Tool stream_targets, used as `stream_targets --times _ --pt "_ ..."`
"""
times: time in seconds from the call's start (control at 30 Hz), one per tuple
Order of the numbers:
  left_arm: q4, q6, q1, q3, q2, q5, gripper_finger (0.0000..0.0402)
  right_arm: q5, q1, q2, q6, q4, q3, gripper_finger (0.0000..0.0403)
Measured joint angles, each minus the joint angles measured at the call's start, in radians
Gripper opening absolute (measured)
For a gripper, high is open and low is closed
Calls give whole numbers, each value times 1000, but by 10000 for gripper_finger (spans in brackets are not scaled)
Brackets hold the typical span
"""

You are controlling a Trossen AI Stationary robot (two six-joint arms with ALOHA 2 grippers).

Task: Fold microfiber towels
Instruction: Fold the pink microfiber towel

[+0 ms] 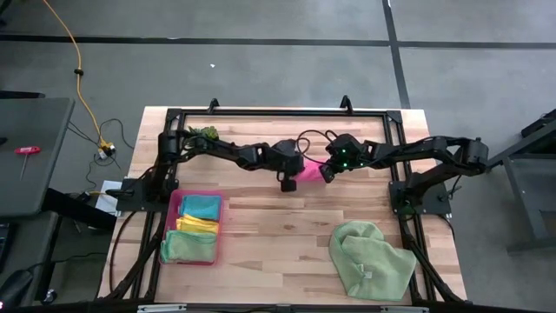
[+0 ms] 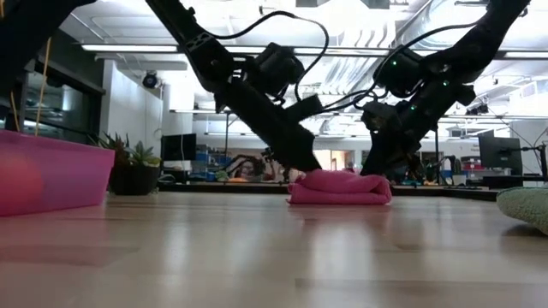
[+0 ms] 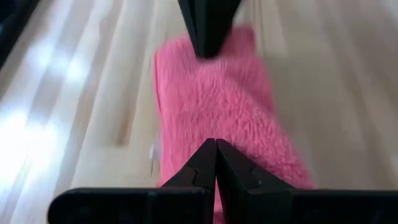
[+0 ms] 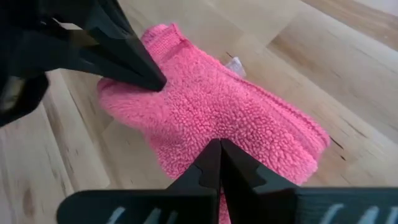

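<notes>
1. Towels counted: one hot pink towel (image 1: 310, 169) folded into a small bundle near the table's middle, toward 12 o'clock; one pale green towel (image 1: 370, 259) lying rumpled and loose at about 5 o'clock.
2. In the pink tray (image 1: 173, 209) at about 8 o'clock lie three more: a teal towel (image 1: 201, 207), a yellow towel (image 1: 196, 225) and a second pale green towel (image 1: 186, 246), stacked in a row from far to near.
3. Two arms, both at the pink bundle. The left end effector (image 3: 216, 149) has its fingers pressed together with the tips on the bundle's left end; the right end effector (image 4: 219, 149) is likewise closed tight, tips down on the right end (neither visibly pinches a fold of cloth).
4. The low view shows the bundle flat on the table (image 1: 278, 235), both arms slanting down to it.
5. Edges: the tray sits near the table's left edge; the loose green towel reaches close to the near right corner.
6. Open room: bare wood lies between tray and green towel, and across the centre toward 6 o'clock.
7. One small plant (image 1: 208, 133) stands near the far left corner.
</notes>
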Motion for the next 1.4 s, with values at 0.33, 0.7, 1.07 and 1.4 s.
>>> stream_targets --times 0.33,0.7,1.07,1.4 --pt "-207 76 57 -1 -1 -198 0 0 0 0 -1 -5 0 0" --pt "-206 -104 66 0 -135 -92 0 4 0 -1 -6 -5 1 0" --pt "-130 -253 19 -1 -146 6 0 8 0 -1 -7 1 1 0" --pt "-62 -295 -11 -1 -99 -3 0 7 -1 -1 -9 8 1 0"
